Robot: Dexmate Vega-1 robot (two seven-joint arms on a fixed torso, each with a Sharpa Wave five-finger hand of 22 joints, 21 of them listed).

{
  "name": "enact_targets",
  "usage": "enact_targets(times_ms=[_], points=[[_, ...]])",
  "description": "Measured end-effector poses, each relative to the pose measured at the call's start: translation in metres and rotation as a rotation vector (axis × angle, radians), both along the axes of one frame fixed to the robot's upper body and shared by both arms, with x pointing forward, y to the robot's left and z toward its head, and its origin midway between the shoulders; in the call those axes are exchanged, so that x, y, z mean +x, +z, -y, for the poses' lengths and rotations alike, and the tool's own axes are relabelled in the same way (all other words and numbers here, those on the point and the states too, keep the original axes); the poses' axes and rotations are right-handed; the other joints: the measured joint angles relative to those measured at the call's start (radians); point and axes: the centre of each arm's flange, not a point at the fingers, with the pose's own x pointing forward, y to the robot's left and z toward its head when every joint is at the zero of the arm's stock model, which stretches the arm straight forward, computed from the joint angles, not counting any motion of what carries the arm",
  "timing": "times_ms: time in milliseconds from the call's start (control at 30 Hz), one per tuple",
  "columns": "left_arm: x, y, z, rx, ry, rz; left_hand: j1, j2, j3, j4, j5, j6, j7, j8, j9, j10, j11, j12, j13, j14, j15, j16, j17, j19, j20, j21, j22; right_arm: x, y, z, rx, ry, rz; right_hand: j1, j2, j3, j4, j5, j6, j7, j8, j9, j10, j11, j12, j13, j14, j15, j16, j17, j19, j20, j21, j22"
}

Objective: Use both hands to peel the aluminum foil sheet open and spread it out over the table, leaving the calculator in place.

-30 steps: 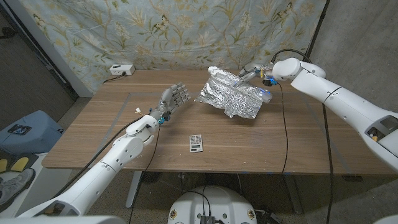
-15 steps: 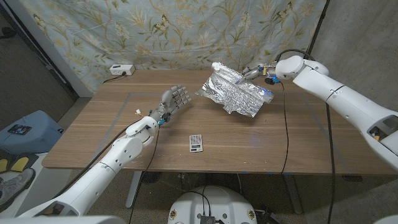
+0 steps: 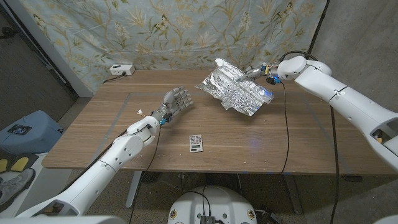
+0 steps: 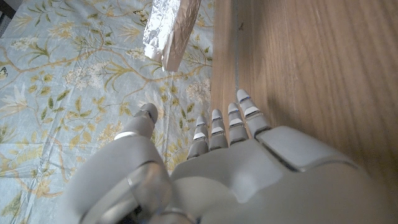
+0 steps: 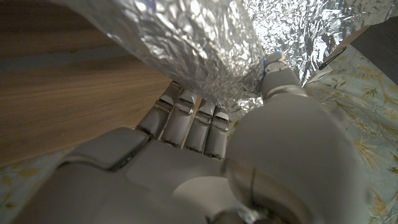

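Observation:
A crinkled aluminum foil sheet (image 3: pixel 237 91) hangs lifted above the far right part of the wooden table (image 3: pixel 99 130). My right hand (image 3: pixel 256 71) grips its far edge; in the right wrist view the foil (image 5: pixel 205 43) sits pinched between the thumb and the fingers (image 5: pixel 186 121). My left hand (image 3: pixel 176 99) stands apart from the foil at the table's middle left, fingers spread and holding nothing. The left wrist view shows the foil's (image 4: pixel 174 28) near edge ahead of my left hand (image 4: pixel 217 162). A small calculator (image 3: pixel 196 142) lies near the front edge.
A white power strip (image 3: pixel 121 69) sits at the table's back left corner. A black cable (image 3: pixel 286 124) runs across the right side of the table to the front edge. A small white scrap (image 3: pixel 138 112) lies close to my left hand. A patterned curtain hangs behind.
My right hand has carried the foil up and toward the far right. My left hand has edged slightly right. The calculator has stayed put.

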Motion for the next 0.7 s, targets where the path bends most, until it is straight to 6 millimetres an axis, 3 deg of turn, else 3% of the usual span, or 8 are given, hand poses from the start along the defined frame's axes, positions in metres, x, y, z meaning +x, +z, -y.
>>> enact_targets(times_ms=[333,700], points=[[-0.008,0.006,0.007,-0.044,-0.011,-0.051,0.016,-0.016,-0.014,-0.021,0.0,0.019,0.019,0.006,0.0,0.046,0.002,0.014,0.005,0.058,-0.004,0.011,0.0,0.038,0.012,0.008,0.003,-0.002,-0.003,0.002,0.067,-0.01,0.009,0.0,0.0,0.0,0.0,-0.001,0.002,0.006,-0.002,0.002,0.0,0.0,0.015,0.0,0.004,0.001,0.0,0.0,0.003,0.004,0.0,0.0],[-0.016,0.016,0.017,-0.071,-0.057,-0.083,0.028,-0.028,-0.019,-0.025,0.008,0.03,0.03,0.006,-0.002,0.07,0.0,0.025,0.01,0.082,-0.008,0.013,0.0,0.059,0.016,0.012,0.003,-0.003,-0.005,-0.002,0.112,-0.022,0.028,0.0,0.0,-0.004,-0.004,-0.004,0.008,0.01,-0.005,0.005,0.006,0.006,0.018,0.0,0.01,0.0,0.0,0.0,0.003,0.004,0.0,0.0]])
